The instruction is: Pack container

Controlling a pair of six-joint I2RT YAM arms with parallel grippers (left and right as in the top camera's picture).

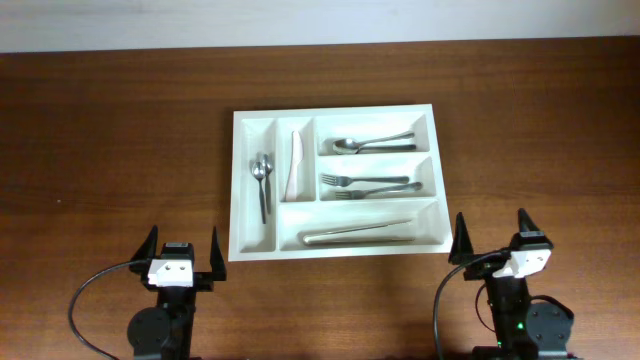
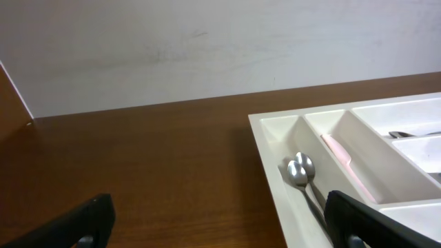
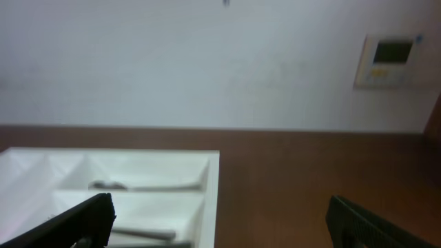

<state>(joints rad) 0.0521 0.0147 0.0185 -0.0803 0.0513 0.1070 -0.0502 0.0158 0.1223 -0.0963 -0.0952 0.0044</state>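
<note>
a: where does the container (image 1: 340, 252) sit, and how does it lie?
b: flat on the brown table (image 1: 100, 150), around the middle, a little right of centre. its long axis runs left to right. the two narrow compartments are at its left end and run near to far. the three wide ones stack beside them, each running left to right.
a: what's inside?
b: two spoons (image 1: 263, 175) in the leftmost slot, bowls at the far end. a pale pink utensil (image 1: 296, 165) in the next (i can't tell what kind). silver cutlery (image 1: 372, 144) in the far wide compartment, forks (image 1: 365, 185) in the middle one with tines to the left, and a long silver piece (image 1: 355, 236) in the near one.
a: and the arms?
b: both are raised well above the table at the near edge, fingers pointing to the far side. the left gripper (image 1: 183, 235) is near the container's near left corner, the right gripper (image 1: 492, 218) near its near right corner. both have their fingers spread wide, holding nothing.
</note>
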